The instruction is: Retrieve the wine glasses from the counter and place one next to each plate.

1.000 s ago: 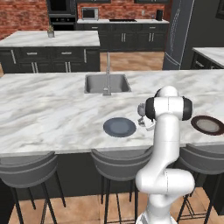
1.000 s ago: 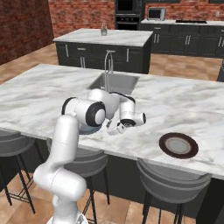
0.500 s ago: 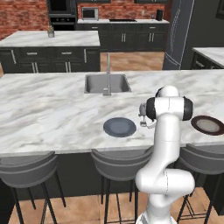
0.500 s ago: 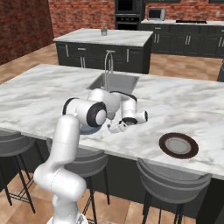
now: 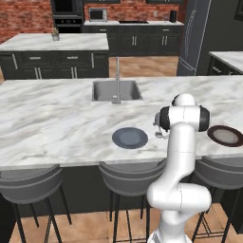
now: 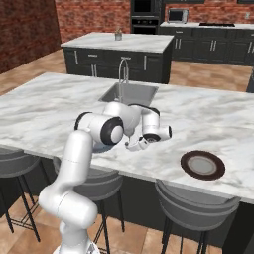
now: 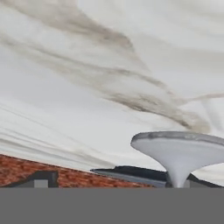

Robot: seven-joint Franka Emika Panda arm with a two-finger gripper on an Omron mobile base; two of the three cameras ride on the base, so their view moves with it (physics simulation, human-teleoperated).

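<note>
In the middle of the left base view, the blue-grey plate (image 5: 129, 137) is lying on the marble sink top (image 5: 57, 123), below the sink (image 5: 116, 90) and the faucet (image 5: 117, 78). The gripper (image 5: 158, 132) is hanging low over the marble just right of this plate, partly hidden behind the white arm. The brown-rimmed plate (image 5: 225, 135) is lying well apart, at the right edge of the frame. Three grey stools (image 5: 126, 178) are standing along the bottom.

In the hand view, the round foot of a wine glass (image 7: 181, 151) is showing at lower right, very close to the camera. I cannot tell if the fingers are clamped on it or apart.

In the right base view, the gripper (image 6: 136, 145) is sitting slightly farther right than a second ago. Both plates are lying as before.

I cannot read any writing.
</note>
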